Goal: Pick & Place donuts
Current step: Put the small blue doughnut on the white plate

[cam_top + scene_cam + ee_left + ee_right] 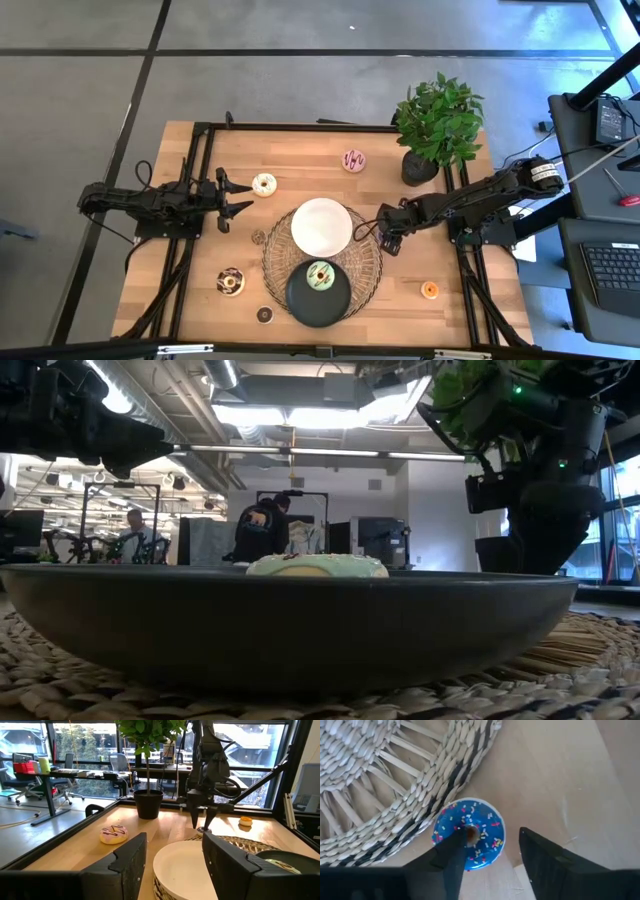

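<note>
Black round plate (300, 300): holds one green-iced donut (320, 275); sits on woven straw mat (275, 262).
White round plate (321, 227): on mat.
Right gripper (388, 240): jaws open, straddling blue sprinkled donut (469, 840) at mat edge.
Left gripper (237, 196): jaws open beside cream donut (264, 185) on wooden worktop (480, 300).

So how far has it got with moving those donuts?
Not done yet: one green donut lies on the black plate; the white plate is bare. In hand: the right gripper is open over a blue sprinkled donut beside the woven mat. Left: the cream, pink-striped, chocolate and small orange donuts lie on the table. The left gripper waits open near the cream one.
</note>
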`<state>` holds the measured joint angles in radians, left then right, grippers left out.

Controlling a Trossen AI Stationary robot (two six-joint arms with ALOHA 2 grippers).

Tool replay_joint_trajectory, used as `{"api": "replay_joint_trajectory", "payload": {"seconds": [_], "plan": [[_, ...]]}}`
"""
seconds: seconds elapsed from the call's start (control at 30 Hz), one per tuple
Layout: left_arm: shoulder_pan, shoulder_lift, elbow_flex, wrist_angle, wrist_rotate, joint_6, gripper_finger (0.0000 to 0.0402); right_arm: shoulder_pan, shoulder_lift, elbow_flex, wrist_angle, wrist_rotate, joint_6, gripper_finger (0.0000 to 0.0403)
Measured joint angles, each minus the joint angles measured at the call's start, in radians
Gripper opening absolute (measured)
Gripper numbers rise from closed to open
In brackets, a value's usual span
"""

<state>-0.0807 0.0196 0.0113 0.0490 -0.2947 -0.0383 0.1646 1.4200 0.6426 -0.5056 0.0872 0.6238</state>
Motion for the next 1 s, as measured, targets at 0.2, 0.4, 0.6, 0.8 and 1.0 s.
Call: {"api": "replay_joint_trajectory", "payload": {"seconds": [0.2,0.4,0.6,0.8,1.0], "plan": [[0.000,0.000,0.000,0.000,0.000,0.000,0.0188,0.000,0.000,0.000,0.000,-0.019,-0.001,0.0100],[0.000,0.000,0.000,0.000,0.000,0.000,0.0188,0.000,0.000,0.000,0.000,-0.029,-0.027,0.0039],[0.000,0.000,0.000,0.000,0.000,0.000,0.0189,-0.006,0.000,0.052,-0.032,-0.029,-0.079,0.0013],[0.000,0.000,0.000,0.000,0.000,0.000,0.0187,-0.015,0.000,0.196,0.012,0.001,-0.197,0.0032],[0.000,0.000,0.000,0.000,0.000,0.000,0.0189,-0.075,0.021,0.306,0.183,0.013,-0.382,0.0038]]}}
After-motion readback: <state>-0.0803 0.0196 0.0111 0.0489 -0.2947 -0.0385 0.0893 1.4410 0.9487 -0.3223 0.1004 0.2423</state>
